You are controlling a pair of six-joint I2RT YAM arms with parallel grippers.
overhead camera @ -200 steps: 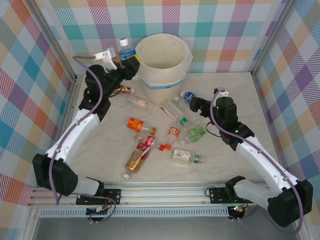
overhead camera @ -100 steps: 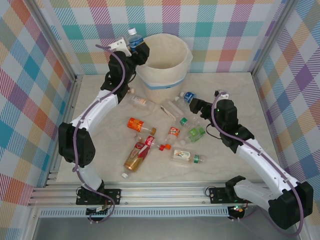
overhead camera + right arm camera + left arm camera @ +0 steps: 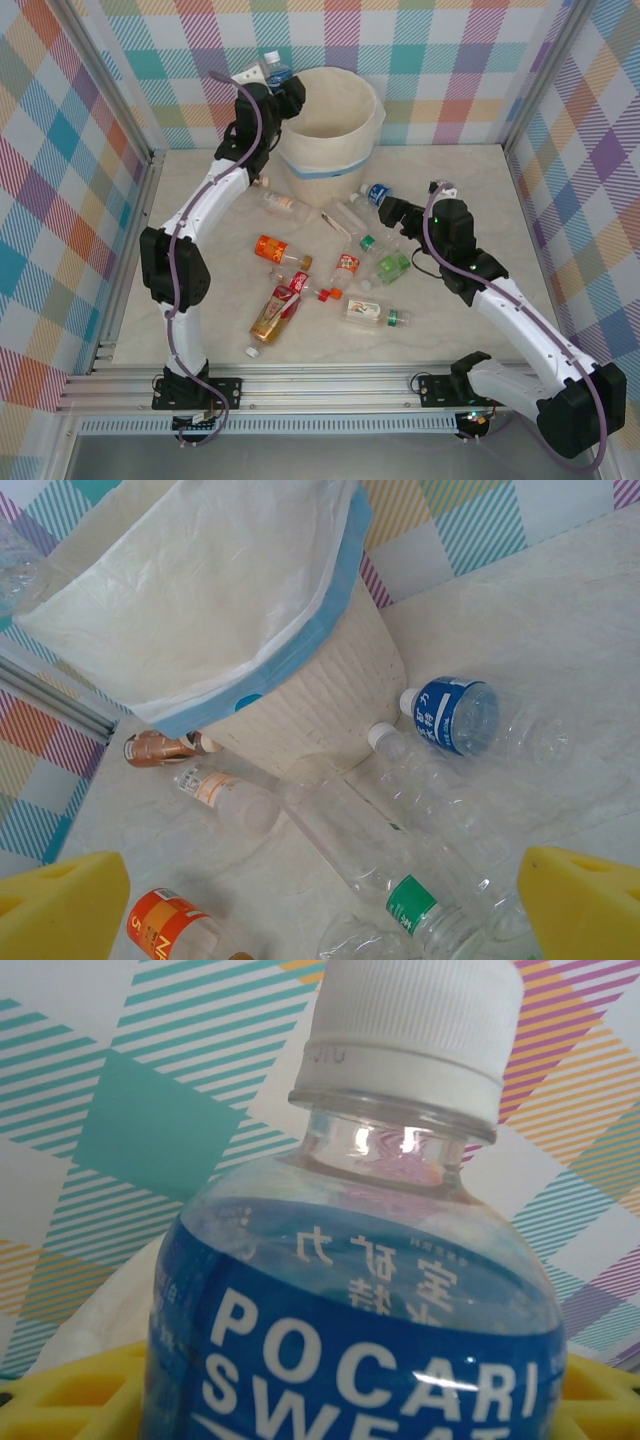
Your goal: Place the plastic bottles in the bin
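Clamping a blue-labelled bottle (image 3: 360,1360) in left gripper (image 3: 283,92) by the bin (image 3: 330,150) rim, hovering right gripper (image 3: 392,212) near scattered bottles (image 3: 346,266), fingers apart

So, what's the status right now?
Left end effector shut on blue-label bottle, at bin rim. Right end effector open above loose bottles. Nothing blocking bin.

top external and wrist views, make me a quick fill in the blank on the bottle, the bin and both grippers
1. The left gripper is shut on a Pocari Sweat bottle whose cap is ____.
2. The band around the bin is light ____.
3. The right gripper holds nothing, and its jaws are ____.

Missing words: white; blue; open
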